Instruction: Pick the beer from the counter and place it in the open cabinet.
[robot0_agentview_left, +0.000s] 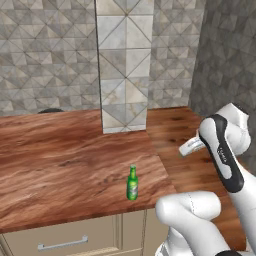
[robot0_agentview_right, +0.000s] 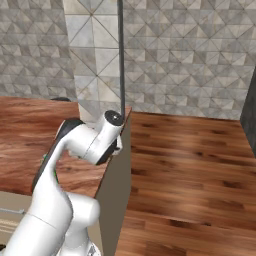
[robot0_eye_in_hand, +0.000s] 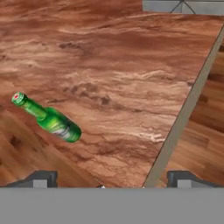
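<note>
The beer (robot0_agentview_left: 132, 183) is a small green bottle with a green cap. It stands upright on the reddish-brown counter (robot0_agentview_left: 65, 155) near its front right corner. In the hand view the beer (robot0_eye_in_hand: 50, 120) appears at the left, above the counter (robot0_eye_in_hand: 122, 74) surface. My gripper (robot0_eye_in_hand: 113, 179) hangs above the counter's right part, apart from the bottle. Its fingers are spread wide and open, with nothing between them. The arm rises to the right of the bottle in the left base view. The open cabinet is out of view.
A tiled pillar (robot0_agentview_left: 125, 65) stands at the back of the counter. The counter's right edge (robot0_eye_in_hand: 183, 109) drops to a wood floor (robot0_agentview_right: 190, 160). Beige drawer fronts with a grey handle (robot0_agentview_left: 62, 244) lie below. A dark object (robot0_agentview_left: 50, 110) sits at the back left.
</note>
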